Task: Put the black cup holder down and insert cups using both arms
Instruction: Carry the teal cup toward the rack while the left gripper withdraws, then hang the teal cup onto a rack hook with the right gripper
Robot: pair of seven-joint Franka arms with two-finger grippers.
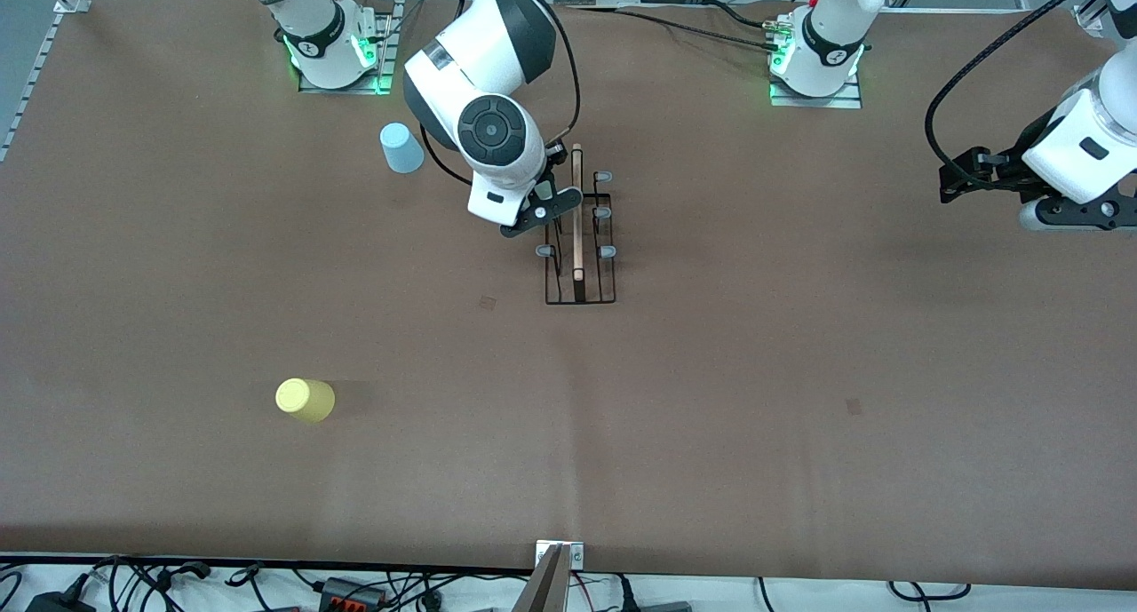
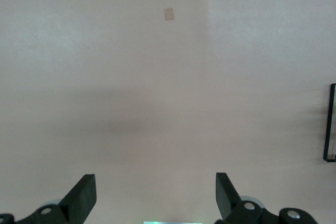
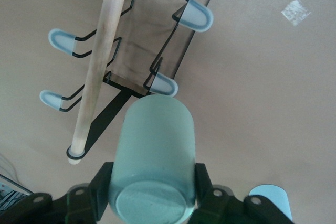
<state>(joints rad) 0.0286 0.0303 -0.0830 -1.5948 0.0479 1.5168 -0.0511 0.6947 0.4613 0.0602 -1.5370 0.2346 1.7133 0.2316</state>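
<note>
Nearest the camera: yellow cup (image 1: 305,400), standing mouth down on the table (image 1: 799,399) toward the right arm's end, well apart from everything else.

Farther up, mid-table: black rack (image 1: 580,239), standing upright, wooden rod (image 1: 577,212) along its top, grey-tipped prongs out to both sides. In the right wrist view, rack (image 3: 157,51) seen close, rod (image 3: 100,66) slanting across, prong tips (image 3: 163,85) pale grey.

Right gripper (image 1: 544,210) right at the rack, on the side toward the right arm's end, low over the prongs. Clamped on a mint cup (image 3: 152,161), fingers (image 3: 102,187) pressed to both sides of it. Cup's mouth pointing at the nearest prong tip, just beside it; whether touching, cannot tell. In the front view, cup hidden under the wrist.

Blue cup (image 1: 401,147) standing mouth down, farther from the camera than the rack, toward the right arm's end, near the right arm's elbow. Also glimpsed past the right gripper (image 3: 152,192) at the frame's corner (image 3: 270,198).

Left gripper (image 1: 968,181) up over bare table at the left arm's end, well apart from the rack. Jaws spread wide, nothing between the fingers (image 2: 81,198). Only a sliver of rack base (image 2: 331,124) at the edge of the left wrist view, plus a small tape mark (image 2: 168,14) on the table.
</note>
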